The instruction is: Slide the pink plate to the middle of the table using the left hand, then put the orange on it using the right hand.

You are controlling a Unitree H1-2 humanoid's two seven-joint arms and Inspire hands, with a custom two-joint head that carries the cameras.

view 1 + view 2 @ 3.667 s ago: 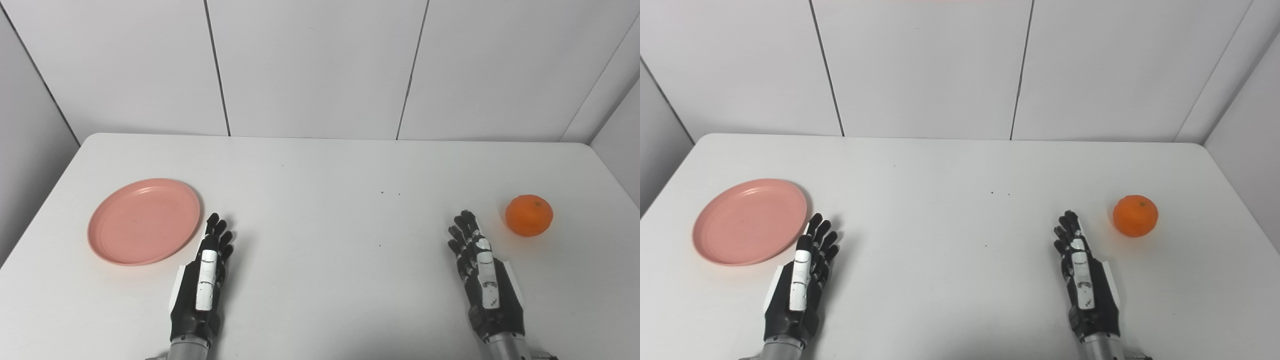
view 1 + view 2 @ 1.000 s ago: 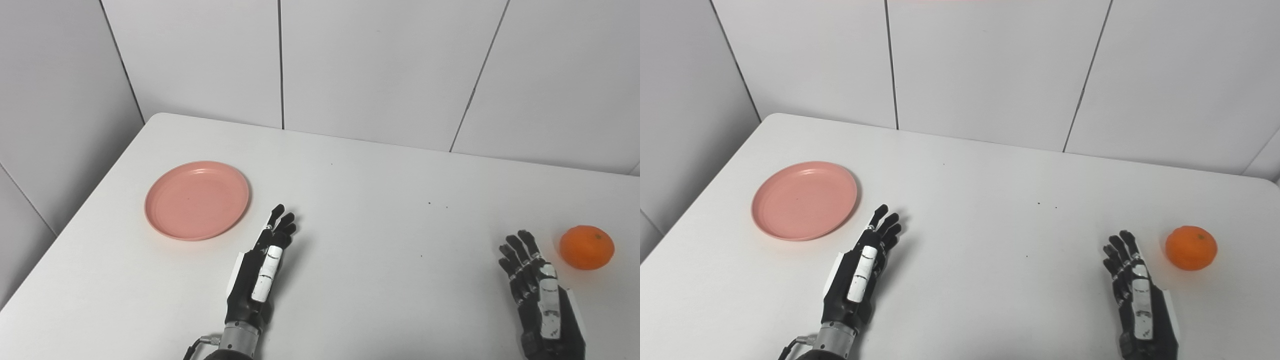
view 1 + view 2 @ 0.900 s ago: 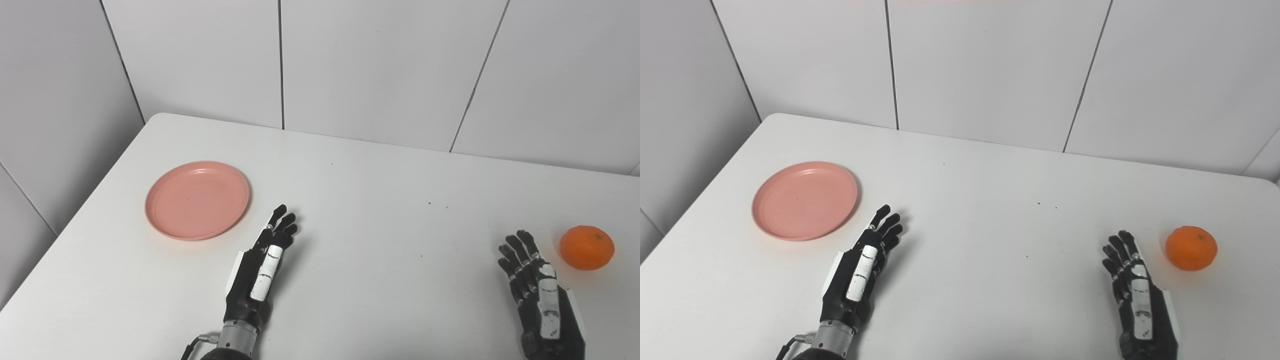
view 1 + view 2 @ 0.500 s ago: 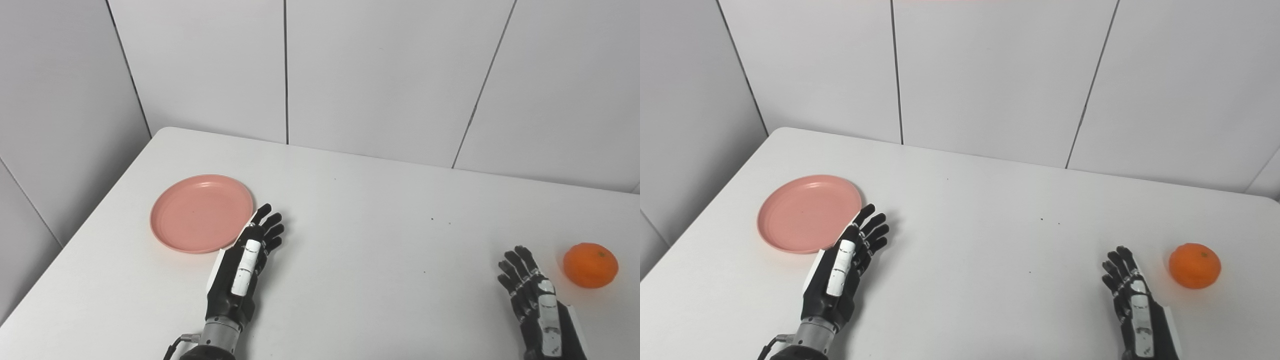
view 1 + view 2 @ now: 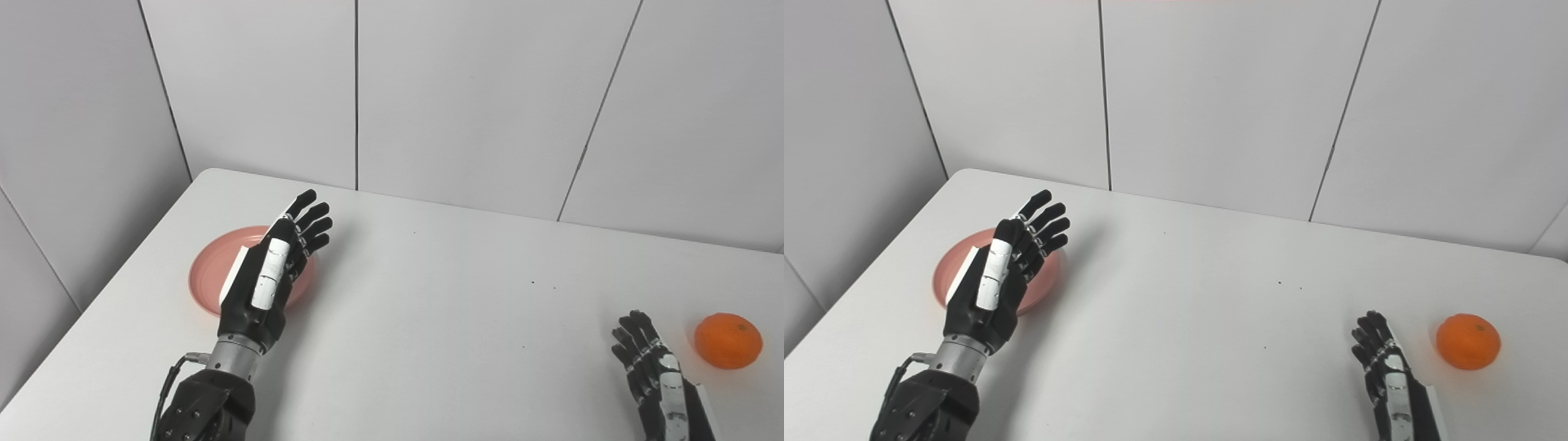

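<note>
The plate (image 5: 208, 278) lies on the left side of the tabletop (image 5: 429, 318), well apart from the middle, and the left hand (image 5: 272, 269) hangs raised over it, released, fingers spread and holding nothing; whether any part of it touches the plate cannot be told. The orange (image 5: 727, 340) sits at the far right, with the right hand (image 5: 658, 380) just beside it near the bottom edge, fingers apart and empty, though much of it is cut off. The step in hand looks like the reach for the slide, which has not begun. To do it well, the hand should probably come down flat so the fingers press on the plate's far-left inner surface or hook over its left rim, then push steadily rightward along the tabletop. Press lightly and evenly: too much weight on one edge could tip the shallow plate, and too little would let the fingers skate over the smooth surface. Keep the push low and straight, stop at the middle, and lift clear before the right hand goes for the orange.
</note>
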